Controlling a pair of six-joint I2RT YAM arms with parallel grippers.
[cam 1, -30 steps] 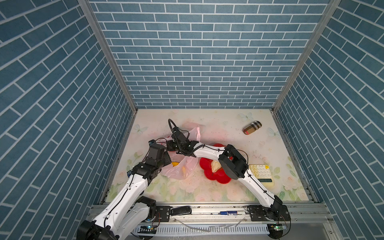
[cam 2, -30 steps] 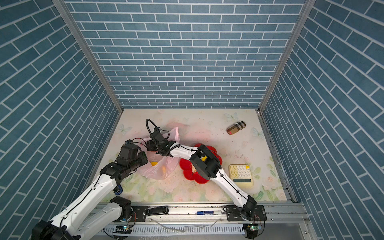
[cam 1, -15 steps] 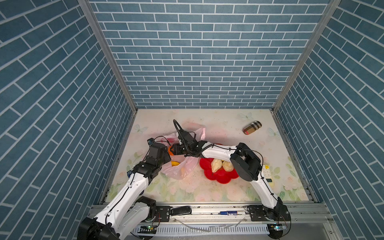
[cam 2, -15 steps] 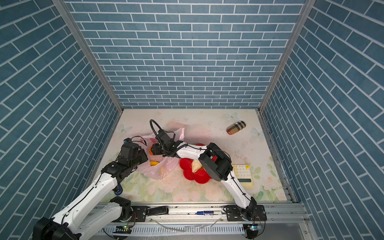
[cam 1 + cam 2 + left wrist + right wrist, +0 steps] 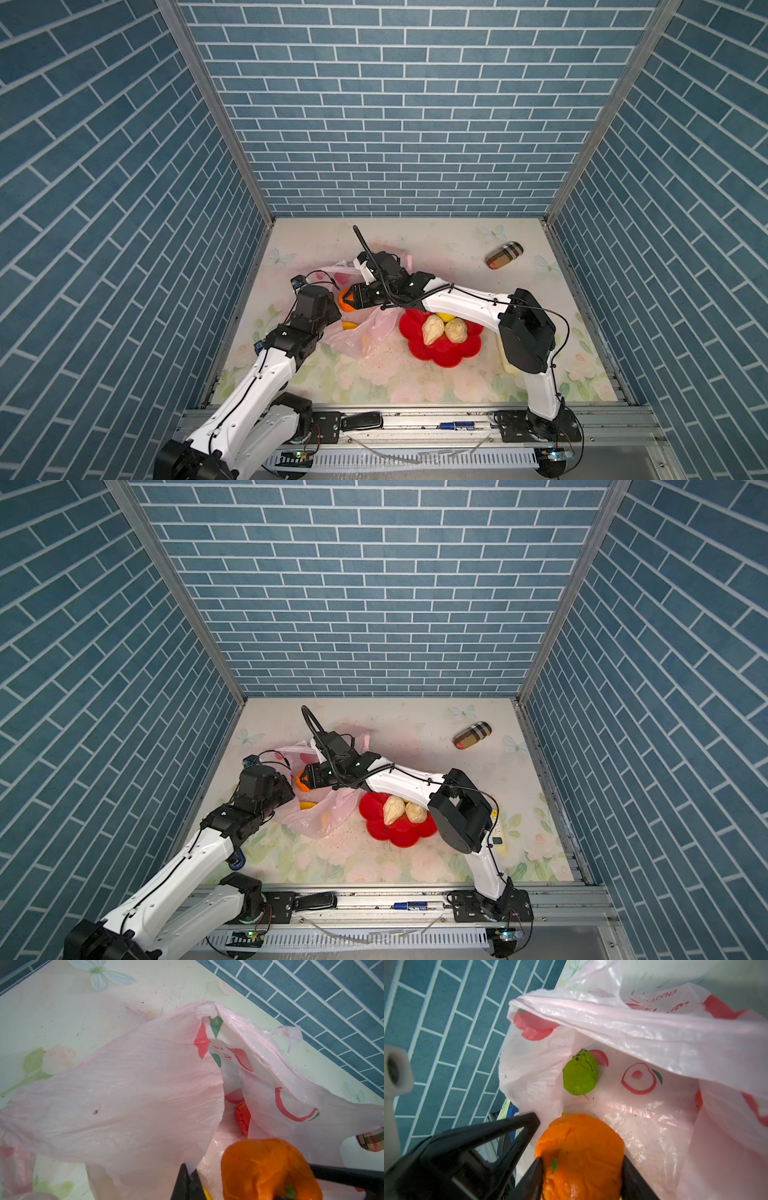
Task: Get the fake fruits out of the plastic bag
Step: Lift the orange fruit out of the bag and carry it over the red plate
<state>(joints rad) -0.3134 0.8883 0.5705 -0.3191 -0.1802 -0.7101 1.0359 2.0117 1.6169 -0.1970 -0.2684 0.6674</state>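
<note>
Right hand [image 5: 581,1172] clamps orange fruit [image 5: 579,1142]; left hand [image 5: 188,1180] pinches bag [image 5: 124,1095] rim

Blue brick-patterned walls [image 5: 399,104] enclose a pale floral tabletop [image 5: 436,249] on three sides.

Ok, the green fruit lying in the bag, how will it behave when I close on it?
The green fruit looks rounded, so it may roll off a glancing touch. Its skin looks creased, so probably soft and light. It lies on the glossy plastic bag, which could slide beneath it.
</note>
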